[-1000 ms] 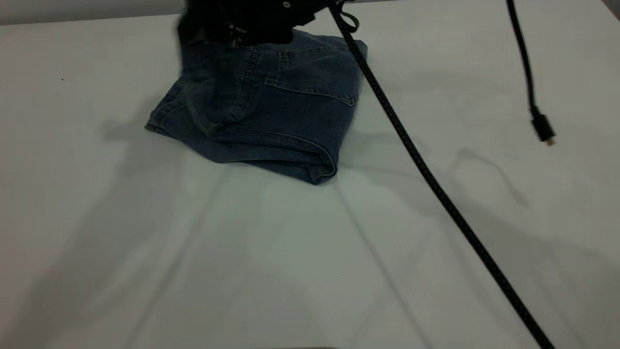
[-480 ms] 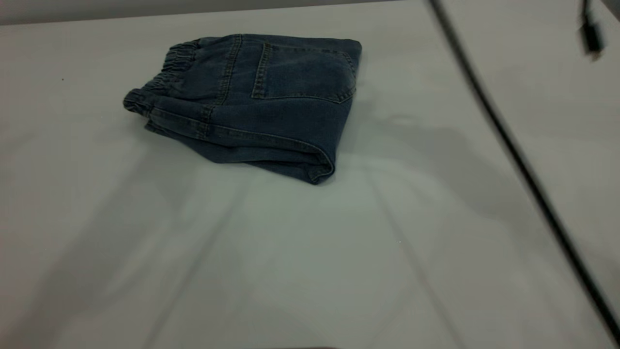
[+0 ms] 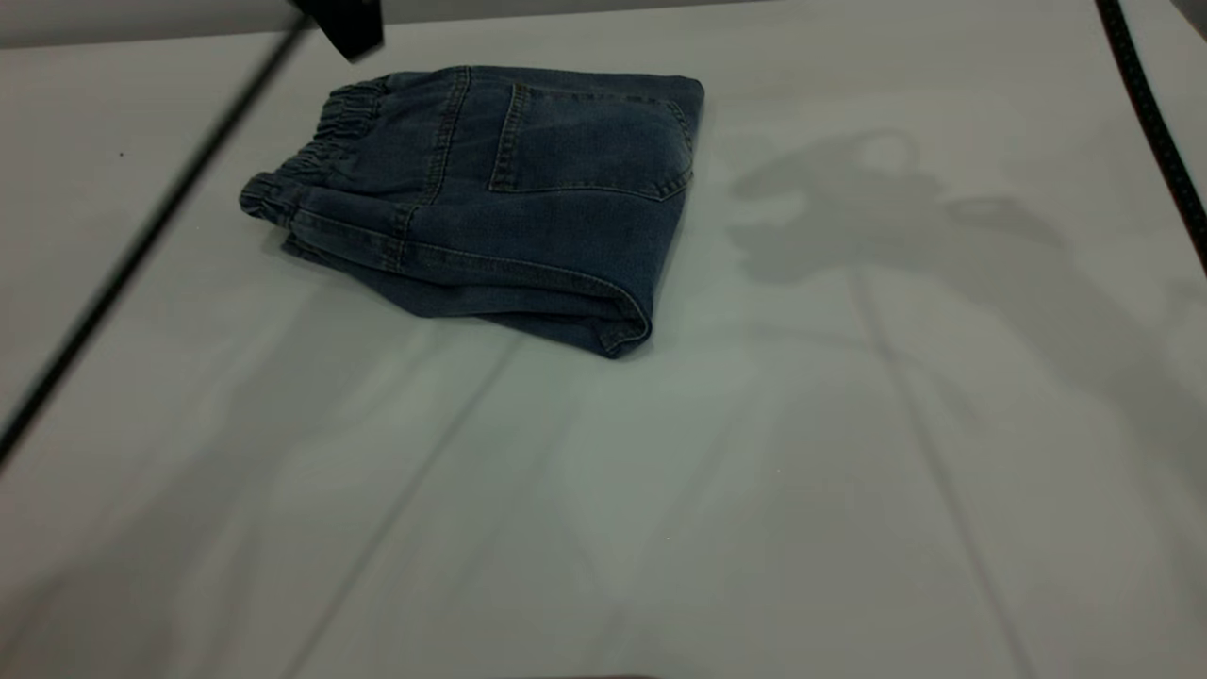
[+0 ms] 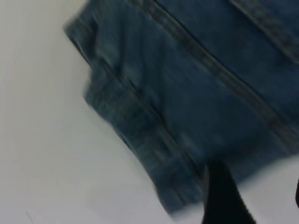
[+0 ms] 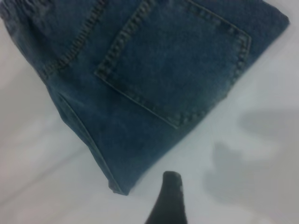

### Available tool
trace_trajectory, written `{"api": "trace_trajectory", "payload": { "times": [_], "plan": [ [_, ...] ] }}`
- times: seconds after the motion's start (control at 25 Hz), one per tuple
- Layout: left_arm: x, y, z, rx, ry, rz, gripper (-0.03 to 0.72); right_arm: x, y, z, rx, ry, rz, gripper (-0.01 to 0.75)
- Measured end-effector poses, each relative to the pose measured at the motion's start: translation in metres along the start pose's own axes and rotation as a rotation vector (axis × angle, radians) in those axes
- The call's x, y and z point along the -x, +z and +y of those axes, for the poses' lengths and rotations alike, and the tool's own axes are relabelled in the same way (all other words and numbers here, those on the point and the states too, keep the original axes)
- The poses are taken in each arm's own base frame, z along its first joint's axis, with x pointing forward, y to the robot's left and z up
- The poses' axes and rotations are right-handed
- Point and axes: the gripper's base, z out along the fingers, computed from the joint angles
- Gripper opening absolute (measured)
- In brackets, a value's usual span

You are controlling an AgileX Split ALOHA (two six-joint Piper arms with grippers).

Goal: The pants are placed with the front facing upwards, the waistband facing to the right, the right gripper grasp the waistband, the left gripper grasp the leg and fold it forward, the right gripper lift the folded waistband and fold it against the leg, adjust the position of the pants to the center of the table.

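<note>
Pants (image 3: pixel 509 207) folded into a compact bundle, sitting far and left of middle on the counter (image 3: pixel 754 490), back patch pocket (image 3: pixel 589 137) facing up. Waistband (image 3: pixel 321 151) bunched at bundle's left edge. Nothing gripping the denim.

Left claw (image 4: pixel 254 198): only dark finger parts visible just off a hemmed edge, can't tell whether apart or together. Right claw (image 5: pixel 169 200): one finger (image 5: pixel 169 198) visible, clear of the cloth, over bare counter; spread unclear too.

Folds look done; centring probably remains.

Risks: dragging from one corner likely peels the top layer open. Pinching a single layer probably unfolds the bundle. Cable (image 3: pixel 141 245) hanging at left could snag the waistband.
</note>
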Motion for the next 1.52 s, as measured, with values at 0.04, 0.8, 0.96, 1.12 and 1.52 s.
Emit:
{"api": "trace_trajectory", "payload": {
  "times": [0.04,0.8,0.96,1.12,1.52],
  "plan": [
    [0.0,0.01,-0.001,0.006,-0.001,-0.013,0.342,0.0,0.0,0.0,0.0,0.001,0.0,0.572],
    [-0.002,0.095,-0.02,-0.058,-0.053,-0.029,0.492,-0.003,0.0,0.004,0.045,0.027,0.028,0.572],
    [-0.005,0.112,-0.026,-0.085,-0.126,-0.018,0.463,-0.005,0.0,0.005,0.058,0.028,0.05,0.571],
    [-0.01,0.126,-0.032,-0.095,-0.209,-0.001,0.454,-0.006,-0.001,0.006,0.066,0.029,0.063,0.571],
    [-0.01,0.126,-0.033,-0.112,-0.428,0.029,0.453,-0.006,-0.001,0.006,0.071,0.03,0.069,0.569]
  ]
}}
